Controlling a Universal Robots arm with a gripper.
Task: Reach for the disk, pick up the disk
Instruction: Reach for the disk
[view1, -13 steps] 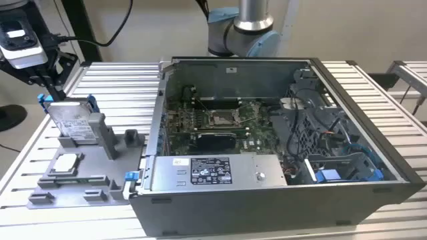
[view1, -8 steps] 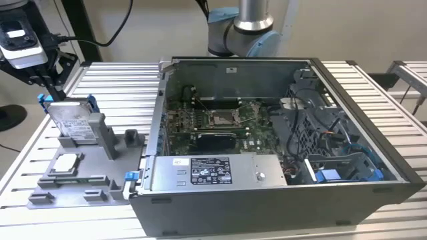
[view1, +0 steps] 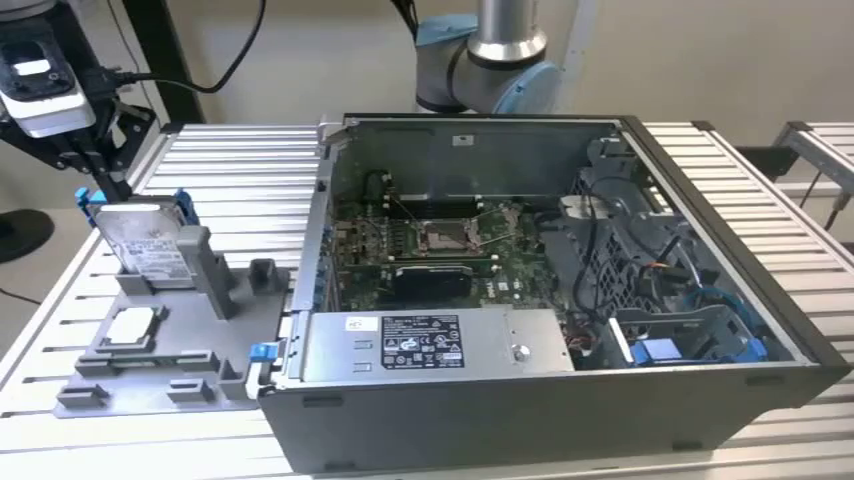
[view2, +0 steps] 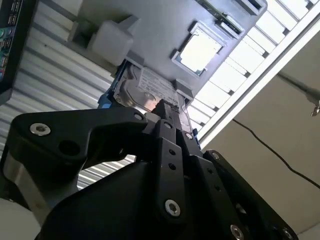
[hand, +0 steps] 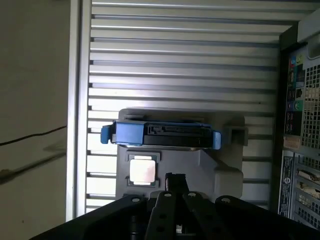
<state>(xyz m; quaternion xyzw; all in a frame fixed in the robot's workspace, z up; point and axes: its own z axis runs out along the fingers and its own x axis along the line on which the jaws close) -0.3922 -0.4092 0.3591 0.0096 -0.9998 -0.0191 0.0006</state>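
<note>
My pincer is pinched narrow with nothing in it, hovering over the grey holder. The disk stands on edge in the holder's slot, close ahead of the pincer. A chip lies flat in a square pocket nearer the pincer. Well off to one side, the open computer case holds a circuit board and a grey box.

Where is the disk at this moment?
The disk stands on edge in the grey holder on the exterior view's left, beside the open computer case.
</note>
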